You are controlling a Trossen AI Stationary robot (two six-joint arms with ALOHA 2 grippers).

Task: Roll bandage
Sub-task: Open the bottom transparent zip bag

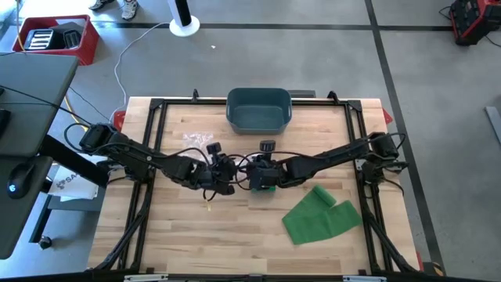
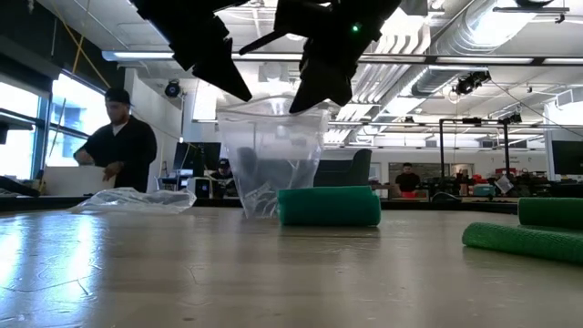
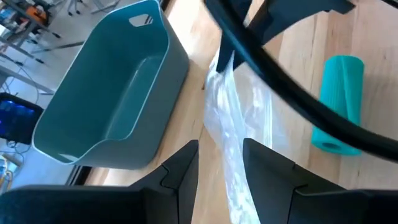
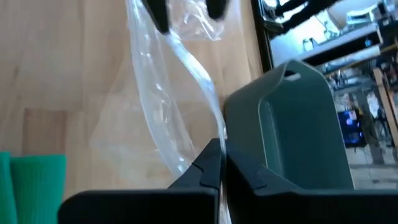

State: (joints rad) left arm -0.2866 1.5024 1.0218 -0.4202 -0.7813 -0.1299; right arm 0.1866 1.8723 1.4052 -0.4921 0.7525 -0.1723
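Observation:
A clear plastic bag [image 2: 273, 155] stands upright between my two grippers at the table's middle, with its bottom on the table. A rolled green bandage [image 2: 328, 207] lies on the table beside it, and shows in the high view [image 1: 266, 186] under my right gripper. My right gripper [image 4: 221, 163] is shut on the bag's rim. My left gripper [image 3: 221, 162] has its fingers apart, and the bag's film [image 3: 236, 124] runs between them. My right gripper pinches the bag's top edge [image 4: 214, 127] between its two fingertips, coming slanting down from the table's right. The bag hangs below the fingers, slack, with its bottom [image 2: 260, 211] on the table. My left gripper: its fingers [image 3: 186, 168] straddle the opposite side of the bag's rim [image 2: 228, 107], and I cannot tell whether they touch it.
A teal bin [image 1: 231, 110] stands at the far middle, just behind the grippers. A partly unrolled green bandage [image 1: 321, 211] lies at the near right. A second clear bag [image 1: 196, 139] lies flat at the far left of centre. A black frame [image 1: 156, 106] rims the table.

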